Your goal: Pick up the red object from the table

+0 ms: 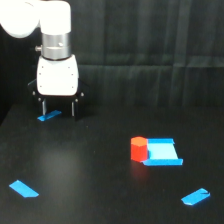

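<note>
The task had barely begun; the pincer [58, 108] hung spread and empty over the far part of the counter [90, 170] toward the exterior view's left, its fingers straddling a small blue strip [49, 116] (whether they touched the surface could not be told); the red object [138, 149] sat well apart, toward the exterior view's right, touching the flat blue square piece [163, 152] beside it; nothing had been gripped; by my judgement the whole approach, the closing on the block and the lift were left.
</note>
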